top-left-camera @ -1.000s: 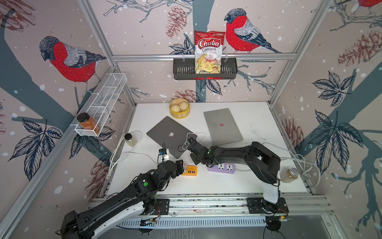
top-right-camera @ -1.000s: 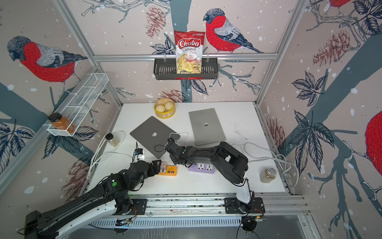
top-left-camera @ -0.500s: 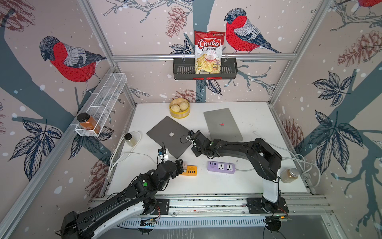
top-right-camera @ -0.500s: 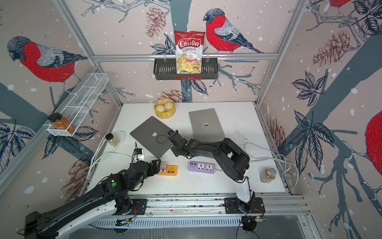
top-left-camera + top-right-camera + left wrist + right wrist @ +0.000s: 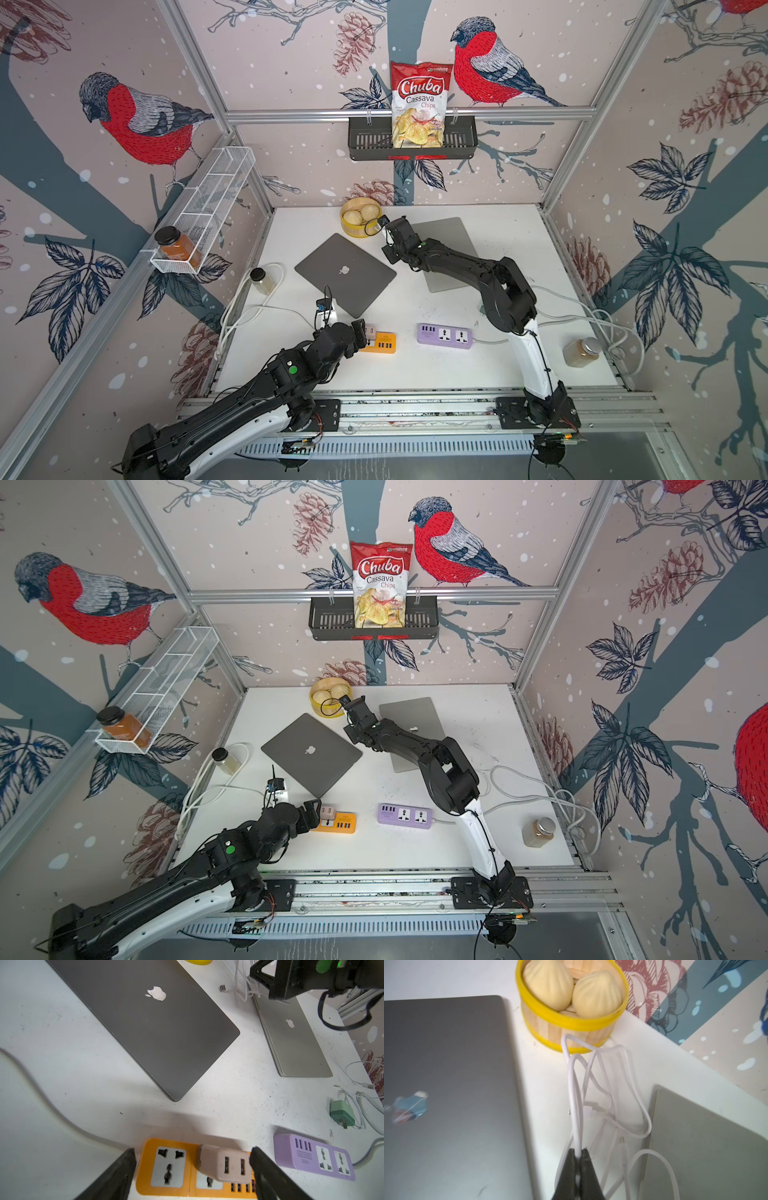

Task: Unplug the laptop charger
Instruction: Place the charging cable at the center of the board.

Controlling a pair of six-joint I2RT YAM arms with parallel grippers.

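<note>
Charger cable (image 5: 573,1095) in clenched right claw (image 5: 578,1151), its plug indistinct; left claw (image 5: 193,1152) released.

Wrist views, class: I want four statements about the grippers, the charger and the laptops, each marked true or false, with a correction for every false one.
1. The right gripper has its fingers shut on the white cable. True.
2. The beige charger is plugged into the purple power strip. False: it sits in the orange power strip.
3. The left gripper is open, with a finger on either side of the beige charger. True.
4. Both laptops stand open. False: the dark grey laptop and the silver laptop both lie closed.
</note>
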